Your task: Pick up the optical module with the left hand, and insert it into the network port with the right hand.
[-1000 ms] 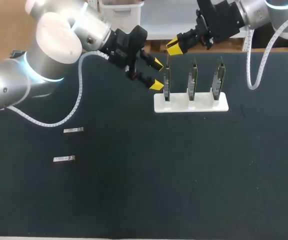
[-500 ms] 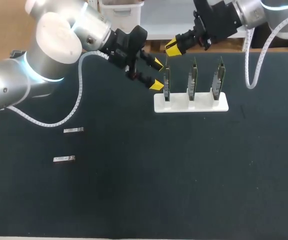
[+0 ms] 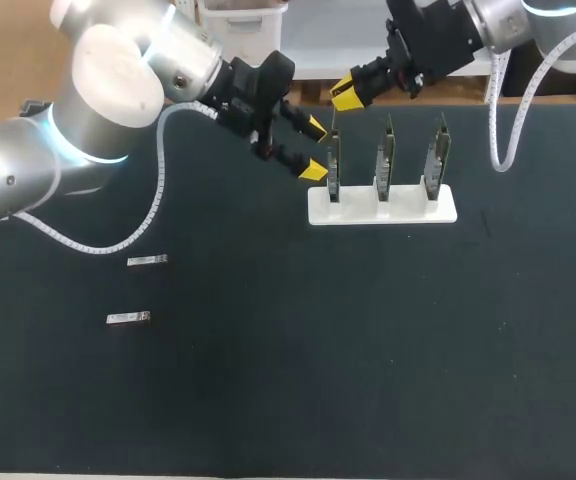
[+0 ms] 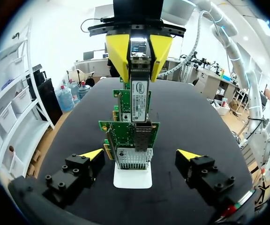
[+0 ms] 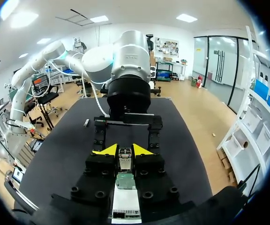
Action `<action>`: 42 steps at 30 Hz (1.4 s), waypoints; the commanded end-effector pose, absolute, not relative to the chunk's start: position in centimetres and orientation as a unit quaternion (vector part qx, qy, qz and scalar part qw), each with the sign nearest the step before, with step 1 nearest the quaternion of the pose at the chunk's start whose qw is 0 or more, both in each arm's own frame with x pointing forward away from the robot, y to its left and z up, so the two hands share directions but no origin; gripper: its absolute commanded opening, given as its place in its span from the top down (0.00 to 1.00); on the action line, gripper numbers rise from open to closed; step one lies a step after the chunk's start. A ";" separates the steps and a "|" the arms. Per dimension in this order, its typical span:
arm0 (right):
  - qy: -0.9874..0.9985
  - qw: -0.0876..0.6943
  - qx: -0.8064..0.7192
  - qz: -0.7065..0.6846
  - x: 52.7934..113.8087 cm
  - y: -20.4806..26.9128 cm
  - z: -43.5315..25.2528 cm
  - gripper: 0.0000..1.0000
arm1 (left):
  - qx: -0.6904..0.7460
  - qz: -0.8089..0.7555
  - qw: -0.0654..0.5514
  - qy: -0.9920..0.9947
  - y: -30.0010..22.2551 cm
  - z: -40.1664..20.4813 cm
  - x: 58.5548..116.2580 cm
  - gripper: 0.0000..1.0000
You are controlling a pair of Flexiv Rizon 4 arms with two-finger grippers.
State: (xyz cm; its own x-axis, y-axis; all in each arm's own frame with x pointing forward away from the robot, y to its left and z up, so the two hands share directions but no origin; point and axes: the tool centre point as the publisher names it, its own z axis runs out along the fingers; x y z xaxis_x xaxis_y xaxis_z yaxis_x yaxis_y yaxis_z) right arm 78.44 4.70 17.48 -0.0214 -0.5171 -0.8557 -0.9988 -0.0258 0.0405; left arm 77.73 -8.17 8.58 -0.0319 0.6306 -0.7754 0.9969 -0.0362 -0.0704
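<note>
My right gripper (image 3: 346, 95) hangs over the leftmost network card (image 3: 334, 165) of the white stand (image 3: 408, 212), shut on a silver optical module. In the left wrist view that module (image 4: 139, 101) runs down from the right gripper (image 4: 139, 70) to the metal port cage (image 4: 143, 135) on the card; how deep it sits I cannot tell. My left gripper (image 3: 314, 148) stays open just left of the same card, holding nothing, its tips (image 4: 92, 154) on either side of the stand's end. In the right wrist view the module (image 5: 124, 158) shows between my right gripper's (image 5: 124, 150) yellow tips, above the card (image 5: 124, 180).
Two more cards (image 3: 384, 160) (image 3: 435, 158) stand upright in the same stand. Two spare modules (image 3: 147, 261) (image 3: 128, 319) lie flat on the black table at the left. My left arm (image 5: 128, 75) faces the right gripper across the stand.
The right gripper has shifted a touch to the left with the module. The left arm and its open gripper have stayed put.
</note>
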 end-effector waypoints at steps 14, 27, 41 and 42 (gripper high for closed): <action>0.613 0.327 -0.620 0.366 78.0 4.7 17.4 1.00 | 0.639 -0.331 0.276 0.638 -8.2 8.6 77.7 0.00; 0.611 0.324 -0.625 0.361 77.8 4.9 17.1 1.00 | 0.639 -0.331 0.276 0.638 -8.2 8.6 77.7 0.00; 0.604 0.334 -0.633 0.352 77.7 4.8 17.6 1.00 | 0.639 -0.331 0.276 0.638 -8.2 8.6 77.7 0.00; 0.604 0.333 -0.633 0.351 77.7 4.8 17.6 1.00 | 0.639 -0.331 0.276 0.638 -8.2 8.6 77.7 0.00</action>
